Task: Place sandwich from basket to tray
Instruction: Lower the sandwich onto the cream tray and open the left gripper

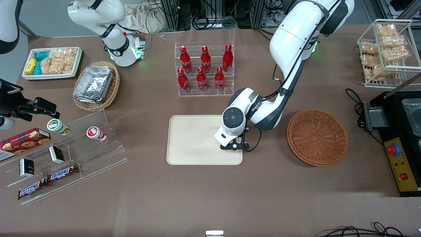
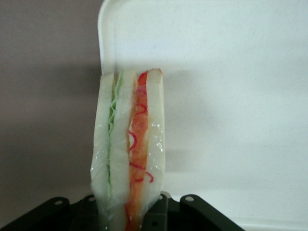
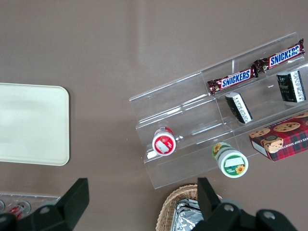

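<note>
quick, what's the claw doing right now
Left claw: closed on the sandwich, over the tray corner nearest the basket.

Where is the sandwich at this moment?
The sandwich is held upright between the fingers of the left gripper, over the tray at its corner nearest the basket, which now holds nothing. It shows only in the left wrist view.

Robot lab, mock snack-shop table — gripper (image 1: 234, 147) over tray (image 1: 194, 141), cable tangle (image 1: 210, 16), emergency-stop box (image 1: 399, 164)
</note>
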Available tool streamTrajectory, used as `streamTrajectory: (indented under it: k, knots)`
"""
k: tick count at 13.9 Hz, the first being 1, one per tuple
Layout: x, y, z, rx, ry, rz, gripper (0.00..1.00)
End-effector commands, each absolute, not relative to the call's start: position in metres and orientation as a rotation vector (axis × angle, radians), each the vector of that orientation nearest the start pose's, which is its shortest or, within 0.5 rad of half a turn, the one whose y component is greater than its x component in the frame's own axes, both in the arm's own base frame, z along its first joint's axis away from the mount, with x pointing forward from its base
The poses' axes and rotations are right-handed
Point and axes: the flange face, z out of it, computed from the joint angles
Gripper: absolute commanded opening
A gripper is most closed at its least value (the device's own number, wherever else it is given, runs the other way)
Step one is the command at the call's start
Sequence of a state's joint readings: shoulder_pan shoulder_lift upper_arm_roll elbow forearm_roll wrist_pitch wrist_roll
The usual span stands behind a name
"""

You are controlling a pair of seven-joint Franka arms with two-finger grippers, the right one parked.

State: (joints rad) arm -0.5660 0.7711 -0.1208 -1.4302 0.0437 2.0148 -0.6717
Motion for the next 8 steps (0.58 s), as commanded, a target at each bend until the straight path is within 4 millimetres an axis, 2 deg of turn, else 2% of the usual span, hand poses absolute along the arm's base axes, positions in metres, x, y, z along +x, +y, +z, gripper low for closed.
streamTrajectory:
  k: [1, 4, 5, 8]
  knots:
    - [0.559, -0.444, 0.217, -3.059, 0.082, 0.227, 0.00]
    - [0.558, -0.445, 0.207, -3.059, 0.122, 0.229, 0.00]
    - [0.559, -0.445, 0.205, -3.065, 0.129, 0.221, 0.09]
    - [0.564, -0.446, 0.199, -3.088, 0.149, 0.178, 0.48]
